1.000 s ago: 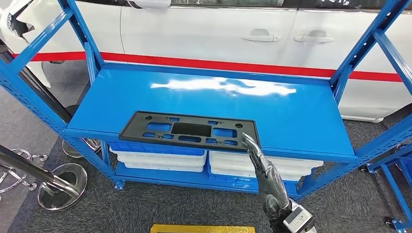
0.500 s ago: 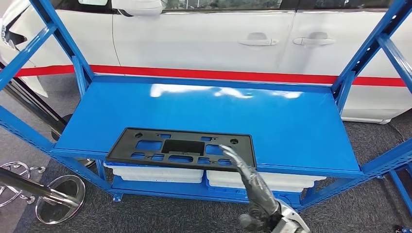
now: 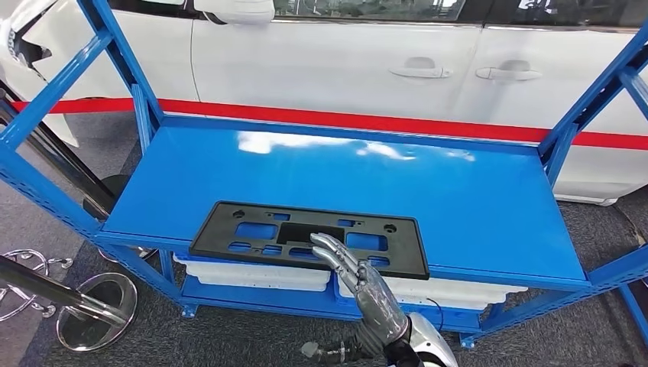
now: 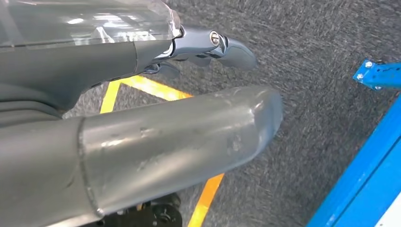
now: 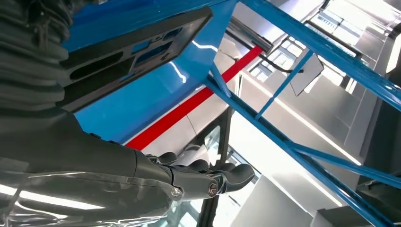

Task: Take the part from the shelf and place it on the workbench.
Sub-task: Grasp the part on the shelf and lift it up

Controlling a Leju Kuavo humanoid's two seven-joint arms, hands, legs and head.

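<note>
The part [image 3: 252, 229] is a flat black plastic frame with cut-outs. It lies along the front edge of the blue shelf [image 3: 458, 199]. My right hand [image 3: 359, 283] reaches up from below with its fingers stretched out and apart. Its fingertips lie over the part's front middle, and whether they touch it I cannot tell. In the right wrist view the part [image 5: 132, 52] sits beside the hand [image 5: 142, 175], whose fingers [image 5: 227, 175] hold nothing. My left hand [image 4: 156, 118] hangs over grey carpet, holding nothing, fingers loosely extended.
White and blue bins [image 3: 252, 274] sit on the lower shelf under the part. Blue uprights [image 3: 145, 115] frame both shelf ends. A white car [image 3: 344, 69] stands behind a red barrier belt. Chrome stanchion bases [image 3: 95, 302] stand on the floor at left. Yellow tape [image 4: 208, 198] marks the carpet.
The camera has shifted slightly. My right hand has moved left and forward from the part's right end to its front middle, and its fingers have spread.
</note>
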